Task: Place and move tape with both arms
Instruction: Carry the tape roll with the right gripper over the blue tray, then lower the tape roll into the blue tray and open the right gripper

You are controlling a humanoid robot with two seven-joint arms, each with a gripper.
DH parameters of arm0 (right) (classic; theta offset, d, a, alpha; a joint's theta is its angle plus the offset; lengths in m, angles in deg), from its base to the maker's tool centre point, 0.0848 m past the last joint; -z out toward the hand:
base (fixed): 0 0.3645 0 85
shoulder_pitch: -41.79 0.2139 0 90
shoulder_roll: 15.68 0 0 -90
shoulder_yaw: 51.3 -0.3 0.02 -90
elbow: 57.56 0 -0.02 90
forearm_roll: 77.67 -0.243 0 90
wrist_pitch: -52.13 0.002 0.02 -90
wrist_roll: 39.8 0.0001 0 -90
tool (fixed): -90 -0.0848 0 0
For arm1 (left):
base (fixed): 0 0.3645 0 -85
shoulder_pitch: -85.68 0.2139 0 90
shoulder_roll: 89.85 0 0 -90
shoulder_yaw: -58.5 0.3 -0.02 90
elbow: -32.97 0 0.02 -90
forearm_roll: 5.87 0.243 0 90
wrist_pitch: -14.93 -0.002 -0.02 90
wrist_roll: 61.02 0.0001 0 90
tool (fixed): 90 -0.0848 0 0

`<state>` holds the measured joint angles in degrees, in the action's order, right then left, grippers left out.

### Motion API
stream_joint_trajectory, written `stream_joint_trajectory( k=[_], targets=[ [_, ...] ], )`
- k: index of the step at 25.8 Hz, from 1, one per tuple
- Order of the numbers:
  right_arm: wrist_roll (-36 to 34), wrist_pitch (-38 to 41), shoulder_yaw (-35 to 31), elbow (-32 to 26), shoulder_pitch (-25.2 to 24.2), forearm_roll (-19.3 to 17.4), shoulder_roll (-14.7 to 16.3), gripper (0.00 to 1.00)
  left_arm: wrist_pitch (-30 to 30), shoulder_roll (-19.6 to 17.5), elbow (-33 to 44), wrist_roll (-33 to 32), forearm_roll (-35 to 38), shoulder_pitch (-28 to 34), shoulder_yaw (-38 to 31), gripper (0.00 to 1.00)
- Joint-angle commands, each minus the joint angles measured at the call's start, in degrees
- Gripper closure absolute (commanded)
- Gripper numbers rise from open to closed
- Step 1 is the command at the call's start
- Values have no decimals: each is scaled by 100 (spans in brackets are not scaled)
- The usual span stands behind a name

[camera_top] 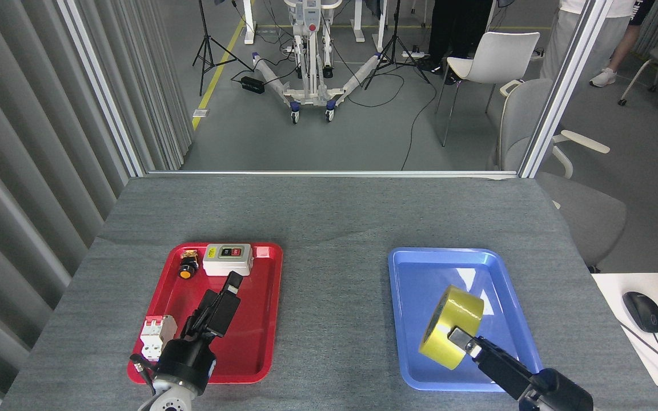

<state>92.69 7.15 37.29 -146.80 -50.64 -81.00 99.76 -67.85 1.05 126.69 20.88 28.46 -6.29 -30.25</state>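
Clamped in the right gripper (459,337), the tape (450,326) hangs tilted over the middle of the blue tray (414,262), its open core facing left and away from the robot, axis slanting. Well apart to its left, the left gripper (223,297) hovers over the red tray (260,342); whether its fingers are parted I cannot tell.

Glossy plastic trays – red (260,297), blue (414,274) – matt, cloth-like gray tbl (329,217).
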Motion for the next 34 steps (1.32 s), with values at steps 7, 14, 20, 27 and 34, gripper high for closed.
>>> stream_joint_trajectory(
  k=[7,14,20,27,34],
  targets=[
    [-426,-1899,-78,1242,1922,2539,198,83,70,-2,384,99,-541,153,-55,0],
    [-390,-3139,1293,2323,3047,3752,339,84,96,-46,534,-464,-523,381,-90,0],
    [-232,-3420,2594,3922,4321,3867,514,84,324,-116,367,-754,-866,355,-90,0],
    [-153,-3429,3675,5162,5183,3910,374,84,254,-98,103,880,1955,293,-11,0],
    [102,-3306,4264,5153,5165,3867,347,84,-335,-116,15,1549,4267,390,156,0]
  ],
)
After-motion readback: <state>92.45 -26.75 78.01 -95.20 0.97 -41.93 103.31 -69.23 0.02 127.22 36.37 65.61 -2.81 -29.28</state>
